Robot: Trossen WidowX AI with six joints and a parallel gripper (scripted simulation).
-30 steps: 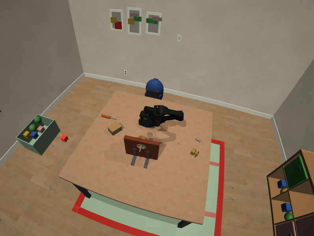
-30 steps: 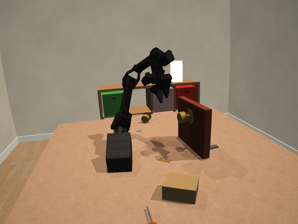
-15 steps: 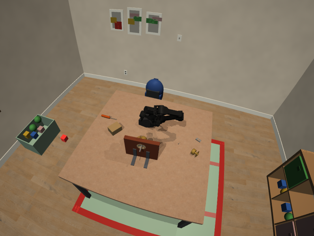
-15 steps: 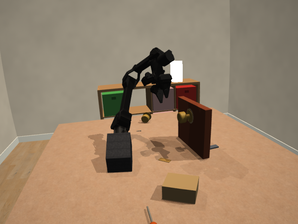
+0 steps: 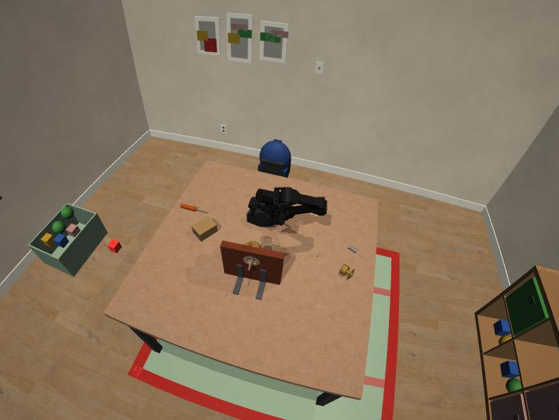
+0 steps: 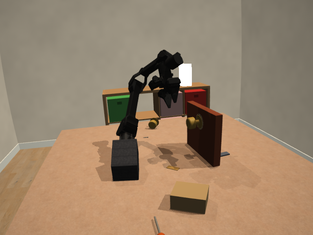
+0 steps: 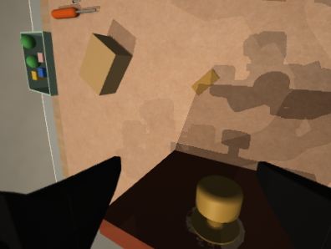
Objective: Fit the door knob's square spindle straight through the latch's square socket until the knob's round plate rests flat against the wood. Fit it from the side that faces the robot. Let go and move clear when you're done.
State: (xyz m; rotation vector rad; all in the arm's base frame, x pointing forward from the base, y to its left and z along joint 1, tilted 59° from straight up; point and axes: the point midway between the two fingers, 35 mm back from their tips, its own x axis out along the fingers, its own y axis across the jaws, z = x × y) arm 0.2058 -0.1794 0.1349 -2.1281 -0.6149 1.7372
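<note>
- Mounted on the near side of the upright wooden panel (image 5: 234, 266) (image 6: 202, 136) (image 7: 167, 188), the door knob (image 5: 254, 244) (image 6: 191, 122) (image 7: 219, 198) is brassy and rounded, with a round plate.
- Its long axis runs level, through the panel, knob end facing the robot.
- The end effector (image 6: 172, 105) (image 7: 189, 165) is wide open and released, apart from the knob.

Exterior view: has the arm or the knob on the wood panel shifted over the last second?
Nothing visibly changed. The arm holds its pose, its hand open above and to the robot's side of the panel. The knob stayed on the panel, and nothing was taken hold of or let go.
</note>
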